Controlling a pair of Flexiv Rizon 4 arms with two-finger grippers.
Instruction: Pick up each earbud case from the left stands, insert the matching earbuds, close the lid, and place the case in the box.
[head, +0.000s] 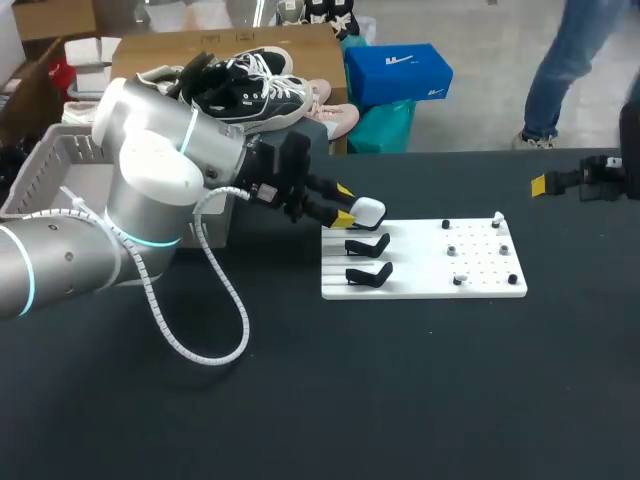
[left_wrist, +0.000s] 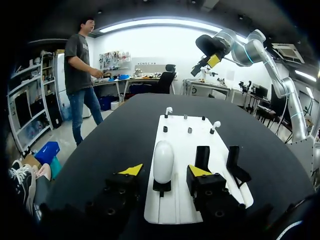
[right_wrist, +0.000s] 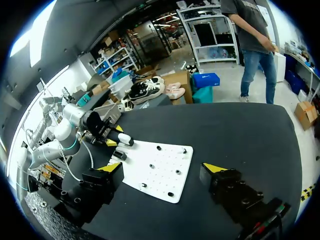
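A white earbud case (head: 368, 211) stands on the farthest of three black stands at the left end of a white board (head: 420, 275). My left gripper (head: 349, 203) is open around it. In the left wrist view the case (left_wrist: 163, 160) sits between the gripper's (left_wrist: 165, 171) yellow-tipped fingers with a gap on each side. Two empty stands (head: 368, 245) (head: 368, 273) are nearer me. Small white earbuds (left_wrist: 169, 109) (left_wrist: 216, 124) sit on pegs at the board's far end. My right gripper (head: 545, 183) hovers at the table's right edge, and its own view shows it (right_wrist: 162, 170) wide open and empty.
A grey slatted crate (head: 55, 165) stands at the table's left, behind my left arm. A white cable (head: 200, 330) loops from that arm onto the black table (head: 400, 400). Several small pegs (head: 480, 262) dot the board's right half.
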